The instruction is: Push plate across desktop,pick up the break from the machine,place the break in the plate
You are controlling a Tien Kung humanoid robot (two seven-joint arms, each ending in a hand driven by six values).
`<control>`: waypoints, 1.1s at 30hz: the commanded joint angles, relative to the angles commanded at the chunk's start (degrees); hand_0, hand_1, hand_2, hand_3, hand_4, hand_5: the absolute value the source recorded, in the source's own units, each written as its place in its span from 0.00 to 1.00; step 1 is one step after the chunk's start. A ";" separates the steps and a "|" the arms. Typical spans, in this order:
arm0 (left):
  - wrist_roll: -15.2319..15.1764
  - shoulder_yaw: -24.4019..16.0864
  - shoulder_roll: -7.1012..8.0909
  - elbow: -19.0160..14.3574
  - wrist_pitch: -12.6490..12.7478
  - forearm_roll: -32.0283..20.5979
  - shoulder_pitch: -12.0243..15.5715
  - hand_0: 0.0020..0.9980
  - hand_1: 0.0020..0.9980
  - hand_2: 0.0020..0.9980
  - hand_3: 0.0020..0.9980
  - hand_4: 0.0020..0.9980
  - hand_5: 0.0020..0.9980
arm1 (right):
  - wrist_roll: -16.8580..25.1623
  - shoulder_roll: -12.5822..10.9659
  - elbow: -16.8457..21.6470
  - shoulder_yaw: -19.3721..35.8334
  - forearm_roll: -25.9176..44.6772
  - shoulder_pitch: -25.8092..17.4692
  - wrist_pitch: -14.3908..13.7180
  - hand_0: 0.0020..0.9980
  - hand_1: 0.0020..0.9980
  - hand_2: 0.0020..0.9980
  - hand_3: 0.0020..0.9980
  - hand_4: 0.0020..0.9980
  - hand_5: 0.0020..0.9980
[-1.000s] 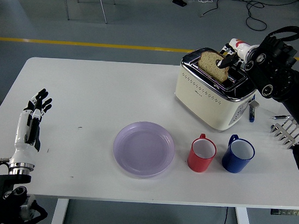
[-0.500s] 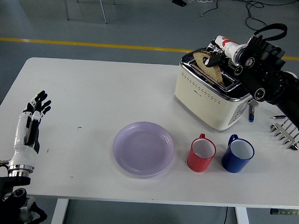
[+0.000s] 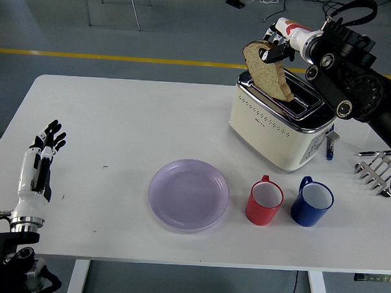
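A slice of brown bread [image 3: 268, 72] hangs tilted just above the slots of the cream toaster [image 3: 277, 126] at the table's back right. My right hand [image 3: 275, 51] is shut on the slice's top edge, its black arm coming in from the right. The lilac plate [image 3: 188, 195] lies empty near the table's front middle. My left hand [image 3: 42, 154] rests open at the table's left edge, far from the plate.
A red mug [image 3: 265, 201] and a blue mug [image 3: 312, 203] stand right of the plate, in front of the toaster. A metal rack [image 3: 378, 172] and a pen [image 3: 330, 144] lie at the right edge.
My right hand has lifted the bread up and leftward out of the toaster slot. The left hand has barely shifted.
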 joint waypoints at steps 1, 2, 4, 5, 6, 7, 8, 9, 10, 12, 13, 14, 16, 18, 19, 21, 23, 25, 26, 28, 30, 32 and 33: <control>-0.01 -0.07 -0.01 -0.02 0.01 0.00 -0.01 0.83 0.87 0.93 0.90 0.53 0.95 | -0.12 -0.59 1.02 1.60 -1.08 0.17 -0.06 0.15 0.26 0.35 0.45 0.35 0.19; -0.01 -0.10 -0.01 -0.04 0.01 0.00 -0.03 0.83 0.87 0.93 0.90 0.53 0.95 | -0.17 -0.84 1.51 2.39 -1.50 0.23 -0.09 0.15 0.26 0.35 0.45 0.35 0.19; -0.01 -0.21 -0.02 -0.05 0.02 0.00 -0.15 0.83 0.87 0.93 0.90 0.53 0.95 | -0.48 -1.80 3.83 4.98 -2.56 0.20 -0.27 0.15 0.26 0.35 0.45 0.35 0.19; -0.01 -0.23 -0.03 -0.05 0.02 0.00 -0.18 0.83 0.87 0.93 0.90 0.52 0.95 | -0.58 -2.05 4.66 5.79 -2.77 0.14 -0.33 0.15 0.26 0.35 0.45 0.34 0.17; 0.00 -0.24 -0.03 -0.07 0.01 0.01 -0.17 0.83 0.87 0.93 0.90 0.52 0.95 | -0.79 -2.54 6.09 6.96 -2.91 -0.19 -0.28 0.15 0.26 0.35 0.45 0.34 0.17; 0.00 -0.28 -0.06 -0.07 0.01 0.01 -0.11 0.83 0.87 0.93 0.90 0.52 0.95 | -1.03 -2.92 7.73 8.03 -2.87 -0.55 -0.21 0.15 0.26 0.35 0.45 0.34 0.17; 0.01 -0.32 -0.10 -0.07 0.01 0.00 -0.03 0.83 0.87 0.93 0.90 0.52 0.95 | -1.27 -3.24 9.30 8.99 -2.73 -0.90 -0.14 0.15 0.26 0.35 0.45 0.34 0.17; 0.01 -0.33 -0.12 -0.07 0.01 0.00 0.00 0.83 0.87 0.93 0.90 0.52 0.95 | -1.36 -3.35 10.19 9.37 -2.68 -1.03 -0.11 0.15 0.26 0.35 0.45 0.34 0.17; 0.03 -0.32 -0.10 -0.11 0.00 0.06 0.08 0.83 0.87 0.93 0.90 0.52 0.95 | -1.78 -3.74 12.01 10.47 -1.95 -1.60 -0.12 0.15 0.26 0.35 0.45 0.34 0.17; 0.05 -0.30 -0.06 -0.15 0.01 0.07 0.19 0.83 0.87 0.93 0.90 0.52 0.94 | -2.58 -4.32 15.30 11.97 0.06 -2.53 -0.17 0.15 0.26 0.34 0.45 0.33 0.17; 0.05 -0.28 -0.04 -0.15 0.02 0.05 0.21 0.83 0.87 0.93 0.90 0.52 0.94 | -3.28 -4.80 17.52 12.68 1.99 -3.23 -0.17 0.15 0.26 0.34 0.45 0.33 0.17; 0.05 -0.27 -0.04 -0.15 0.02 0.04 0.21 0.83 0.87 0.93 0.90 0.52 0.94 | -3.47 -4.92 18.57 12.87 2.82 -3.41 -0.17 0.15 0.26 0.34 0.45 0.33 0.17; 0.03 -0.36 -0.09 -0.27 0.04 0.14 0.17 0.83 0.87 0.93 0.90 0.52 0.94 | -5.41 -6.24 22.68 13.01 7.30 -5.09 0.01 0.15 0.26 0.34 0.45 0.33 0.17; 0.01 -0.43 -0.10 -0.35 0.05 0.20 0.12 0.83 0.86 0.93 0.90 0.52 0.94 | -6.89 -7.52 27.01 12.19 12.37 -6.69 0.39 0.15 0.26 0.34 0.44 0.31 0.16; 0.01 -0.44 -0.10 -0.36 0.05 0.21 0.11 0.83 0.86 0.93 0.90 0.52 0.94 | -7.04 -7.66 28.23 12.10 14.50 -6.88 0.43 0.15 0.26 0.34 0.44 0.31 0.16; -0.01 -0.62 -0.13 -0.43 0.09 0.24 0.11 0.83 0.86 0.93 0.90 0.52 0.94 | -7.77 -9.31 31.93 10.21 18.47 -8.73 1.30 0.15 0.26 0.34 0.44 0.31 0.16; -0.02 -0.76 -0.12 -0.44 0.12 0.23 0.24 0.83 0.86 0.93 0.90 0.52 0.94 | -7.95 -10.47 36.07 8.33 21.51 -10.32 1.88 0.14 0.24 0.33 0.44 0.32 0.16; -0.01 -0.84 -0.13 -0.47 0.12 0.26 0.35 0.83 0.86 0.93 0.90 0.52 0.94 | -7.97 -11.65 40.22 5.77 24.06 -12.17 2.61 0.14 0.24 0.33 0.44 0.32 0.16; -0.01 -0.89 -0.13 -0.52 0.13 0.32 0.32 0.83 0.86 0.93 0.90 0.52 0.94 | -7.85 -12.17 42.48 4.22 25.25 -13.04 2.84 0.14 0.24 0.33 0.44 0.32 0.16; -0.04 -0.95 -0.24 -0.47 0.16 0.26 0.25 0.83 0.86 0.93 0.90 0.52 0.94 | -7.69 -12.82 45.20 2.00 26.43 -13.98 3.15 0.14 0.24 0.33 0.44 0.32 0.16; -0.05 -0.91 -0.33 -0.48 0.17 0.30 0.29 0.83 0.86 0.93 0.90 0.53 0.94 | -7.32 -13.38 47.33 -0.95 27.13 -14.88 3.13 0.15 0.25 0.34 0.44 0.32 0.16; -0.05 -0.81 -0.37 -0.49 0.17 0.31 0.24 0.83 0.86 0.93 0.90 0.53 0.94 | -7.01 -13.65 48.54 -3.89 26.86 -15.75 3.06 0.15 0.25 0.34 0.44 0.32 0.16; -0.05 -0.79 -0.37 -0.50 0.17 0.32 0.21 0.83 0.86 0.93 0.90 0.53 0.94 | -6.88 -13.67 48.78 -5.13 26.63 -16.03 2.98 0.15 0.25 0.34 0.44 0.32 0.16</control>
